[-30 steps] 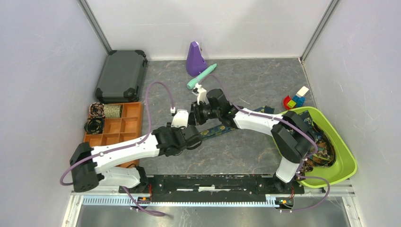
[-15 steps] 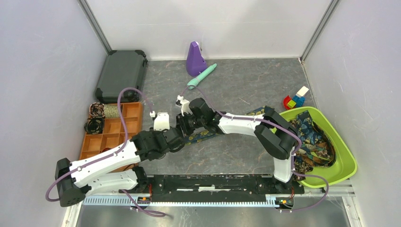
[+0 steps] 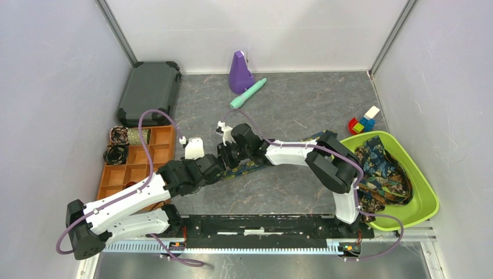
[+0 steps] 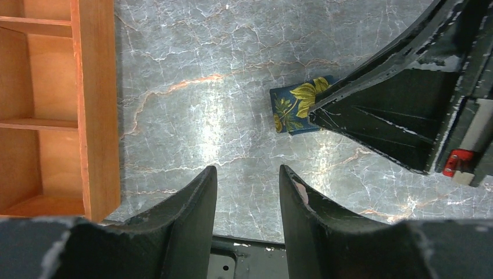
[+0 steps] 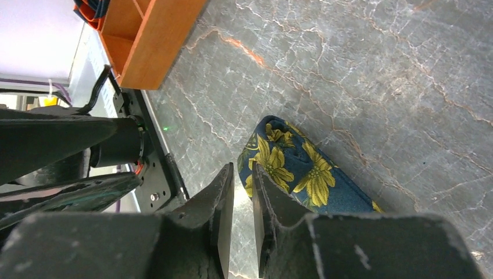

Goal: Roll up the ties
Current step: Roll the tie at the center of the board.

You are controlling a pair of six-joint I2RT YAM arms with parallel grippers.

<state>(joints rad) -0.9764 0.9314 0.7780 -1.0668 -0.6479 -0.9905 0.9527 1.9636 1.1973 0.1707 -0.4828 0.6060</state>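
A navy tie with yellow flowers (image 3: 251, 164) lies flat across the table's middle. Its end shows in the left wrist view (image 4: 295, 106) and in the right wrist view (image 5: 293, 168). My right gripper (image 3: 227, 159) (image 5: 243, 170) is at that end, its jaws a narrow slit apart with only table between them; the tie lies beside and under its right finger (image 5: 273, 197). My left gripper (image 3: 213, 170) (image 4: 248, 174) is open and empty, just left of the tie end. More ties (image 3: 388, 174) are heaped in the green bin (image 3: 429, 200). Coiled ties (image 3: 118, 136) sit in the orange tray (image 3: 164, 152).
The orange tray's edge (image 4: 96, 116) is close on the left of my left gripper. A black case (image 3: 149, 93) lies at the back left. A purple object (image 3: 238, 72) and a teal cylinder (image 3: 249, 93) are at the back. Toy blocks (image 3: 363, 123) stand by the bin.
Both grippers have moved left toward the orange tray. The tie's end has stayed in place.
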